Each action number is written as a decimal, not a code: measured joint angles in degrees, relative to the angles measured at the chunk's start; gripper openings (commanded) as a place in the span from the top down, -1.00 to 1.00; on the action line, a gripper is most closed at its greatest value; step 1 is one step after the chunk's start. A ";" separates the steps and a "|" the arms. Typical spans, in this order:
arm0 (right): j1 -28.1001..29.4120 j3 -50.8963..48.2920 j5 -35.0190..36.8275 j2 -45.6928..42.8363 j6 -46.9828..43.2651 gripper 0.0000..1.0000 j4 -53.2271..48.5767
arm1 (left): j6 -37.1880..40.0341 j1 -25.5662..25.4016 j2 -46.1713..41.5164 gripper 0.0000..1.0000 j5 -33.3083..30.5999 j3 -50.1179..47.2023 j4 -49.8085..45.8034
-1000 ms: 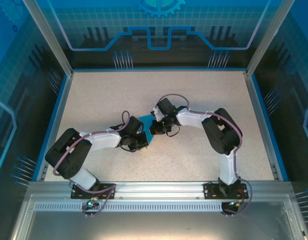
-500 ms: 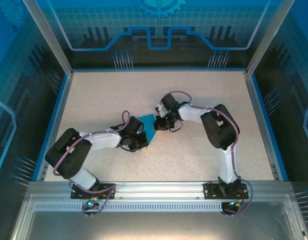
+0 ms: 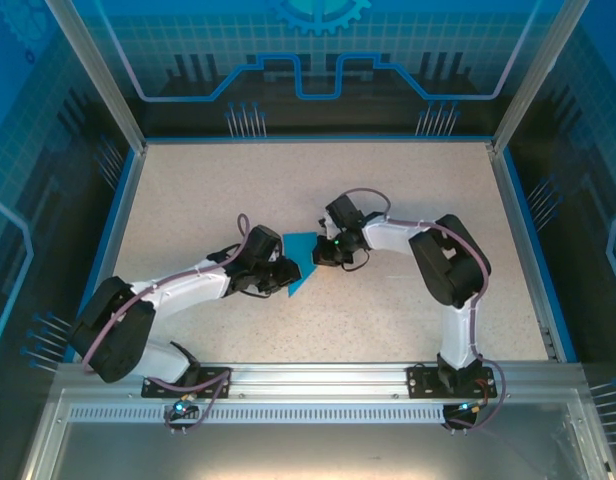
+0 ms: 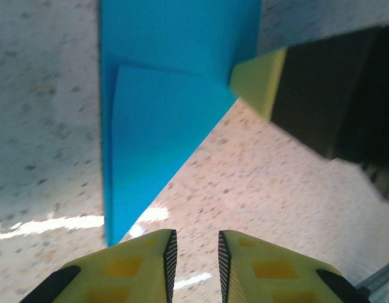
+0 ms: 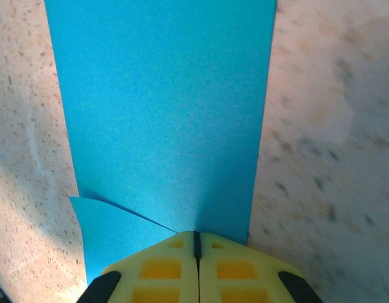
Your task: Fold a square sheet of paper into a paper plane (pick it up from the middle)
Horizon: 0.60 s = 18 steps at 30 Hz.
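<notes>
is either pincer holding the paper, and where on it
Nothing is gripped. The right pincer, shut, rests its tips on one edge of the blue paper, seemingly pinning it; the left pincer is slightly open, empty.

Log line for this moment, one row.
left tool: open, empty | right tool: shut on folded paper | paper tip: near left tool

Plain teal-blue paper (image 5: 163,113) on a beige, dark-speckled table (image 3: 408,190); yellow, black-edged fingers (image 4: 276,271); white-and-black arms (image 3: 183,287); purple cables (image 3: 363,192); blue grid-patterned back wall (image 3: 308,60).
</notes>
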 measured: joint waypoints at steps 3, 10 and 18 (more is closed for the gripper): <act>0.35 -4.33 3.28 -3.56 4.87 0.88 0.96 | -0.87 -0.37 0.59 0.47 0.00 -0.59 3.32; 1.40 -11.26 7.74 -9.25 12.61 0.79 2.99 | -0.85 -0.76 7.19 0.53 0.02 -0.50 9.38; 1.44 -11.76 6.60 -12.57 12.81 0.31 5.25 | -0.72 -1.07 12.26 0.65 0.00 1.18 10.80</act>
